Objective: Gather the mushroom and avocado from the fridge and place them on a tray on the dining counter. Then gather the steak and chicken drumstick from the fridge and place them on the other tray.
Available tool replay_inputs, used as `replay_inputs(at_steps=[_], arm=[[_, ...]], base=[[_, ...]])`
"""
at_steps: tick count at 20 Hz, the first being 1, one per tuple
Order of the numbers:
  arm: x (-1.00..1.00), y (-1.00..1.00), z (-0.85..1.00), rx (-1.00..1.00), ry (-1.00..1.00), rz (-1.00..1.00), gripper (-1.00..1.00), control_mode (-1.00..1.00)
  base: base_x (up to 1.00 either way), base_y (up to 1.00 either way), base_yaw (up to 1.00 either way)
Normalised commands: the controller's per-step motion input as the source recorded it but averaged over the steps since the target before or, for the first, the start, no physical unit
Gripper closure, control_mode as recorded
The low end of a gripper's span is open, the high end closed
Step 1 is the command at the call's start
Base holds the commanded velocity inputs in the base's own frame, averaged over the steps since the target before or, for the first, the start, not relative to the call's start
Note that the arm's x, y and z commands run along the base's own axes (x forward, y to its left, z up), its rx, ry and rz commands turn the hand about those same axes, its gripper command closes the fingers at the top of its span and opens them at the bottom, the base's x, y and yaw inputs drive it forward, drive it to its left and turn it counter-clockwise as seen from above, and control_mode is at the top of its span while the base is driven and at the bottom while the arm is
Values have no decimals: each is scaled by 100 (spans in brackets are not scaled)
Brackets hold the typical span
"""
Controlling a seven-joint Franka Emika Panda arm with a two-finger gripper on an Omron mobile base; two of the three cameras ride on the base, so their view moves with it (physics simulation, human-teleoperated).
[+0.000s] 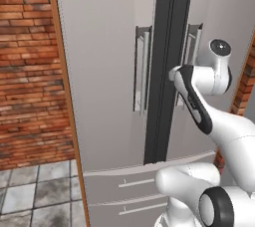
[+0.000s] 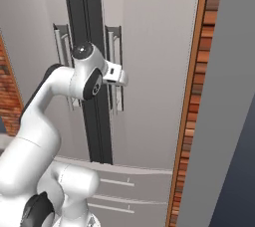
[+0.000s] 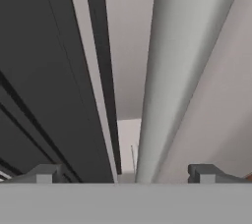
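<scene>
The grey fridge (image 1: 109, 71) (image 2: 149, 47) fills the space in front of me, both doors shut, with the dark centre strip (image 3: 39, 70) between them. My gripper (image 2: 121, 77) (image 3: 125, 173) is open at the right door's steel handle (image 2: 115, 47) (image 3: 182, 70). In the hand view the handle bar runs up between the two fingertips (image 3: 206, 173), and neither touches it. The mushroom, avocado, steak and chicken drumstick are hidden behind the doors. The trays and the dining counter are out of view.
The left door's handle (image 1: 142, 69) stands just across the strip. Drawers (image 1: 124, 191) lie below the doors. A brick wall (image 1: 30, 71) and tiled floor (image 1: 30, 191) are to the left. A brick edge and a grey panel (image 2: 234, 96) close off the right.
</scene>
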Motion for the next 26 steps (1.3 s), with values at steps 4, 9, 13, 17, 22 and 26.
replay_inputs(at_steps=[4, 9, 13, 17, 22, 26], arm=[[0, -11, 30, 4, 2, 4, -100, -100], [4, -19, 12, 2, 0, 3, -100, -100], [30, 0, 2, 0, 0, 0, -100, -100], [9, 10, -1, -3, -1, 0, -100, -100], [11, 2, -1, -1, -8, 1, -100, -100], [28, 0, 0, 0, -12, 6, -100, -100]], base=[[0, 0, 0], [0, 0, 0], [0, 0, 0], [0, 0, 0], [0, 0, 0], [0, 0, 0]])
